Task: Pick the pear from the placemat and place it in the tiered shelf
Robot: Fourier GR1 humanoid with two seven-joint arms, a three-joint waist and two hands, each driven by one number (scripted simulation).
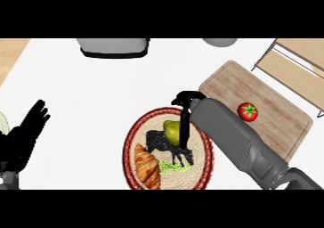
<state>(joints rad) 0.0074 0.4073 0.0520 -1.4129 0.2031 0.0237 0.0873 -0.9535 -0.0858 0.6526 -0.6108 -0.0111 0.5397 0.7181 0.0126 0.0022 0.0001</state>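
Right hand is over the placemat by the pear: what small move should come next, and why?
Probably close the right hand around the pear: its fingers hang straight beside the fruit, which lies on the placemat, not yet gripped.

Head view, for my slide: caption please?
Right hand reaches down beside the pear on the placemat; left hand rests open.

The pear (171, 129) is yellow-green and sits on the upper middle of the round woven placemat (139, 129), which has a red-brown rim and a black cow picture. The tiered shelf (302, 67), light wood boards in a thin metal frame, stands at the upper right, well apart from the pear.
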